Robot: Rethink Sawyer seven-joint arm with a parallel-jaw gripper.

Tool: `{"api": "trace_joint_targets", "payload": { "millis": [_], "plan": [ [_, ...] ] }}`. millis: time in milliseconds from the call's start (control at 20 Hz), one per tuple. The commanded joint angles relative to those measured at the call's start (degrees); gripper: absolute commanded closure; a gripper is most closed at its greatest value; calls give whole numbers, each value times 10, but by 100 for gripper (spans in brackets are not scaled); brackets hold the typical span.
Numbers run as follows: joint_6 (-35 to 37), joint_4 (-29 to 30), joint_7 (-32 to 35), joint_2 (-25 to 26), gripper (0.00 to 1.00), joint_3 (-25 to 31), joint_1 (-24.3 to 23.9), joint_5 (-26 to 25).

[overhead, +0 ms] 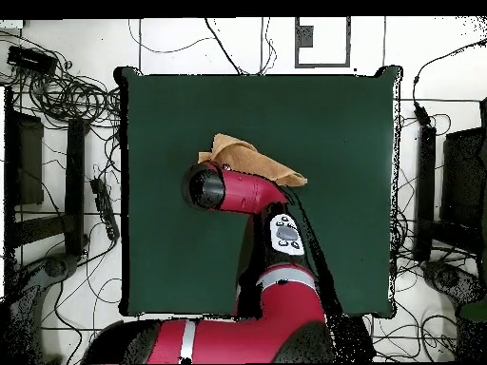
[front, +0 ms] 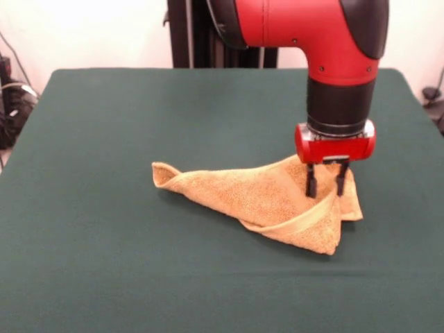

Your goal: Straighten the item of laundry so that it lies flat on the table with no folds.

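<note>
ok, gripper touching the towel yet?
Touching. In the front view the gripper has both jaws spread and planted into the folded towel, tips overlapping the cloth. Overhead, the arm hides the spot.

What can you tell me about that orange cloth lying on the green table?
The small orange-tan terry towel looks soft and looped, with a flat woven band along its near folded edge. It is not flat: it lies folded over into a rough triangle, one corner pointing out to the side in the front view. It rests near the middle of the dark green table. The red arm's tool stands over one end, its two black fingers apart.
</note>
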Motion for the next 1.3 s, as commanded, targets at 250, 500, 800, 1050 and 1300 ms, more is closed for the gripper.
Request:
{"api": "trace_joint_targets", "payload": {
  "millis": [250,500,800,1050,1300],
  "plan": [
    [-7,-52,141,52,100,-3,40,42],
    [-7,-53,146,50,100,-13,49,48],
    [-18,-6,159,9,100,-8,44,61],
    [71,147,123,-176,100,2,2,62],
    [195,173,59,-293,100,-29,-24,43]
  ]
}}
